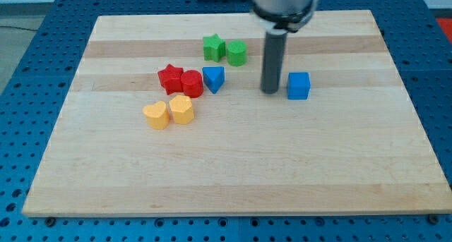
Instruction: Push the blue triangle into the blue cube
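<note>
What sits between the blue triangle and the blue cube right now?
Only my tip, close to the blue cube; the board toward the blue triangle is bare in the camera view.

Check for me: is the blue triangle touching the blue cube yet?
No, the blue triangle sits apart from the blue cube, with my tip between them.

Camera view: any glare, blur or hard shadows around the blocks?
Camera view: lighting soft and even, no glare on the wooden board; blue triangle and blue cube sharp with only faint shadows; my tip blurred by motion, the arm housing above it cropped by the view's top.
</note>
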